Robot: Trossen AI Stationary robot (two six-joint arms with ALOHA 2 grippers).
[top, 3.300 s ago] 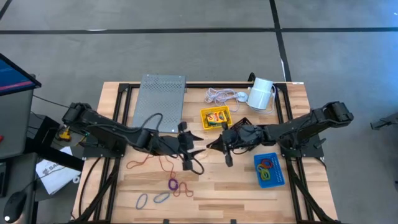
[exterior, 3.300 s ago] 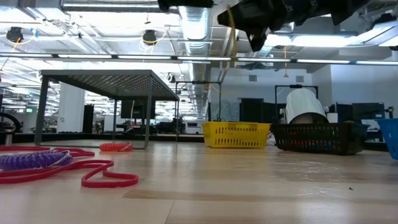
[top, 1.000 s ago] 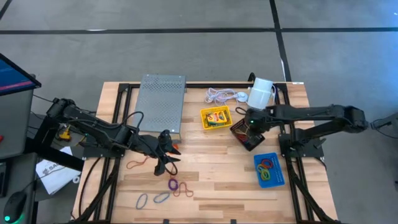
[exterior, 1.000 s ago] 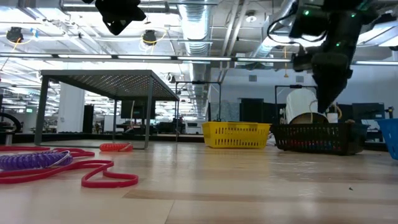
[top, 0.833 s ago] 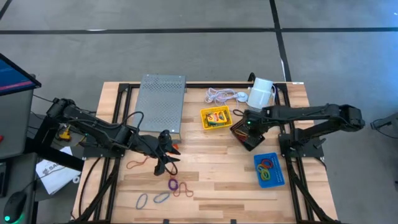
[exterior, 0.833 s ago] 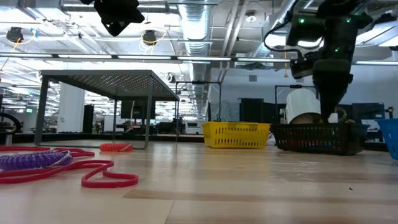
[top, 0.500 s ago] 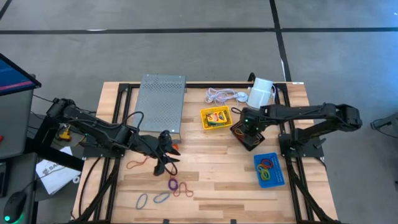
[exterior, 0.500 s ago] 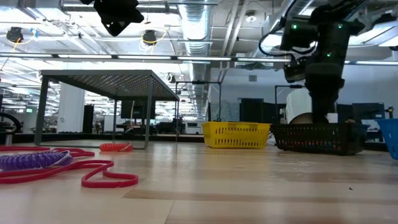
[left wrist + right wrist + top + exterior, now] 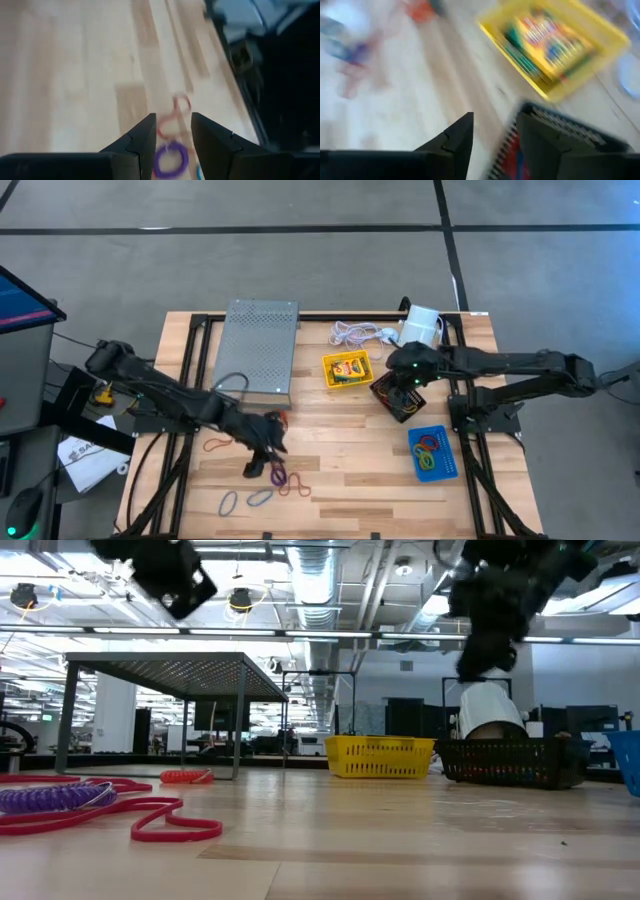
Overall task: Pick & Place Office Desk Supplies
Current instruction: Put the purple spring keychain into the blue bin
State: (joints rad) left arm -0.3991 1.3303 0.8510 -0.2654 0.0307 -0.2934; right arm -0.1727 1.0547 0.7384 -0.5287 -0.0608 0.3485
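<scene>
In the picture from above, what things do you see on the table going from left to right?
Grey mesh panel → left end effector → yellow tray → black mesh tray with the right end effector over it → blue tray.

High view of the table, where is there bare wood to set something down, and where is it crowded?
Bare wood: the strip between the left gripper and the blue tray, below the yellow tray. Crowded: the rubber bands at the front left; the back right, where the right gripper hangs over the black tray beside the white cylinder.
</scene>
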